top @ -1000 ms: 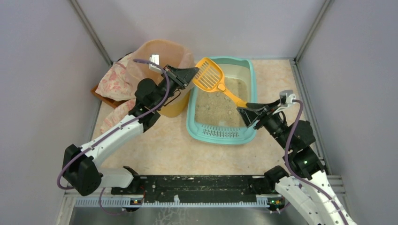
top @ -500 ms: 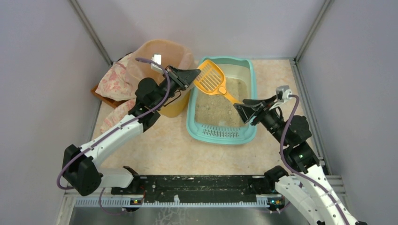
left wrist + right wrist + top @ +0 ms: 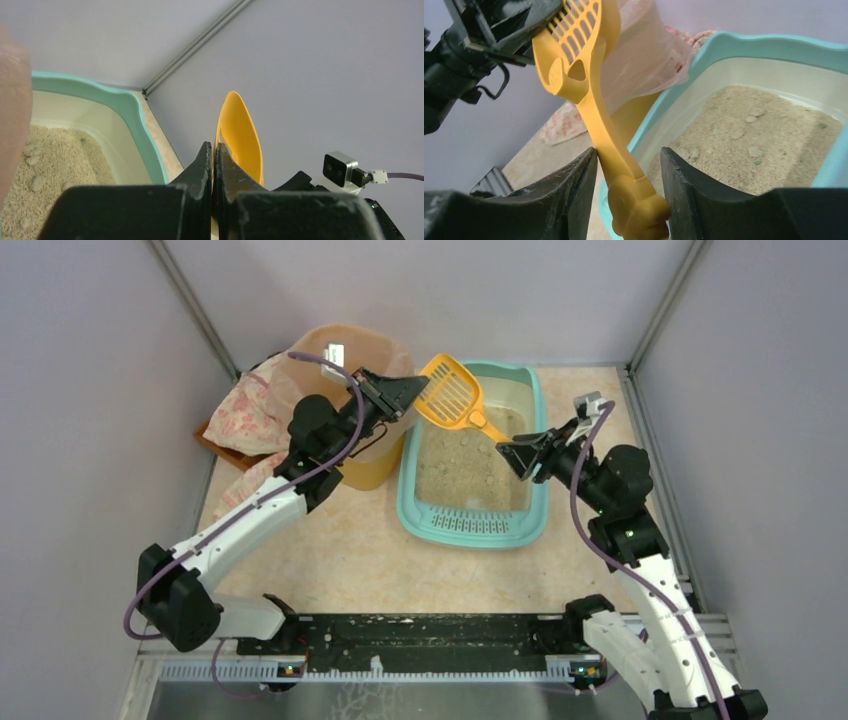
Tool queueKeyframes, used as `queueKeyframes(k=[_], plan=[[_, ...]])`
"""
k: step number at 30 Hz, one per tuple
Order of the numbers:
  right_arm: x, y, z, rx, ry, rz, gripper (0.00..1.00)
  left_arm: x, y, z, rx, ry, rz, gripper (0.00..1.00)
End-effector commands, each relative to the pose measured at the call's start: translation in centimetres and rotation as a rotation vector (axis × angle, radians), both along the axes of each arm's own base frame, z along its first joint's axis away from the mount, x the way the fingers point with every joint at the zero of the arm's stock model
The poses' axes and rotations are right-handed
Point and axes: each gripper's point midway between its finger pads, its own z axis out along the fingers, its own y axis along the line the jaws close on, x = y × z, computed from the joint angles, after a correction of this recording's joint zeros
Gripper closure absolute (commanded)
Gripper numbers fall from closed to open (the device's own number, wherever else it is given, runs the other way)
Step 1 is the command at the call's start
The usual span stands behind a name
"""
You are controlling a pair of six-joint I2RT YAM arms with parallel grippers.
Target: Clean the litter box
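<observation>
Your right fingers point(image 3: 518, 458) are closing on yellow litter scoop's handle, over litter box point(image 3: 470, 525) right rim, frame centre. Your left fingers point(image 3: 403, 392) closed, at scoop head, just off box's upper-left corner.

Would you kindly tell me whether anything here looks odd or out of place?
Nothing looks spilled or damaged. One oddity: the yellow slotted plastic scoop is held aloft at its head end only, left gripper pinching its head's rim, right gripper open around its handle, over the teal plastic litter box.
</observation>
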Motion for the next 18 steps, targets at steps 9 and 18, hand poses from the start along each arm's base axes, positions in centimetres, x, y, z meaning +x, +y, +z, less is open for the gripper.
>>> queueKeyframes(k=[9,18], plan=[[-5.7,4.3,5.0,0.093,-0.141,0.419,1.0,-1.7,-0.5,2.6,-0.012,-0.072,-0.075,1.0],[-6.6,4.4,4.8,0.082,-0.114,0.447,1.0,-1.8,-1.8,2.4,0.029,-0.102,-0.137,0.81]])
